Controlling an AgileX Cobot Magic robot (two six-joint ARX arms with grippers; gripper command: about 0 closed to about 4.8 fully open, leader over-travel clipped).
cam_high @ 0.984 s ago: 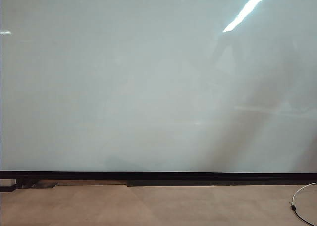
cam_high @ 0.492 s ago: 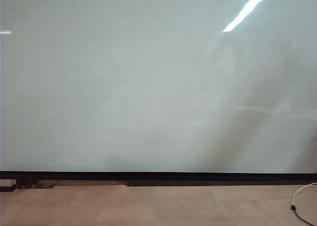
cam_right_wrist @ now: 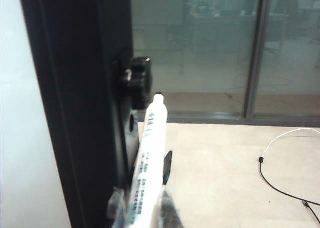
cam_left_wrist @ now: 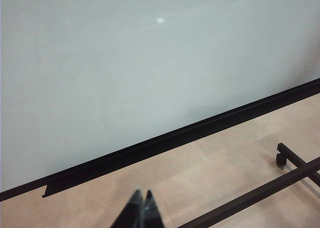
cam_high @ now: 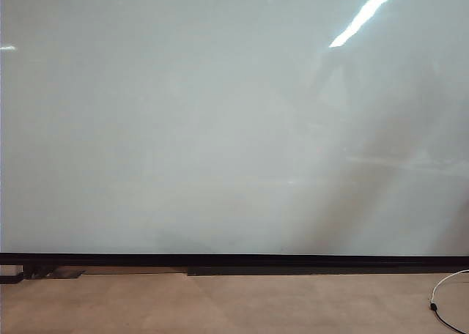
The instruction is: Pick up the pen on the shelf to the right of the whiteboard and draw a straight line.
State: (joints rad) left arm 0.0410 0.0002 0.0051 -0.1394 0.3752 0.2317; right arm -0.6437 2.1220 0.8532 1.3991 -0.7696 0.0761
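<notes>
Right tool (cam_right_wrist: 142, 208): fingers sit on either side of the pen (cam_right_wrist: 148, 158) at the low end of its barrel, pressed in against it, so it reads as grasping the pen. Seen only in the right wrist view, out beyond the board's right edge. The grip is low on the barrel, probably to leave the dark tip free and pointing away from the wrist for writing.

Pen: white barrel with printed lettering, dark tip, standing just beside the board's black side frame (cam_right_wrist: 75, 103) and a black knob (cam_right_wrist: 137, 80) on it. The shelf it belongs to is not distinguishable.

Left tool (cam_left_wrist: 141, 210): fingertips together, nothing between them; clenched and idle, low in front of the board's bottom strip, apparently parked because the pen lies on the other side.

Whiteboard (cam_high: 220, 129): glossy, pale, fills the exterior view; neither arm shows there. No stroke on it, so the line is not yet begun.

Surroundings: light wood floor (cam_high: 220, 305); white and black cable (cam_high: 443, 297) lying at right; black wheeled stand bars (cam_left_wrist: 260, 193) near the left tool.
</notes>
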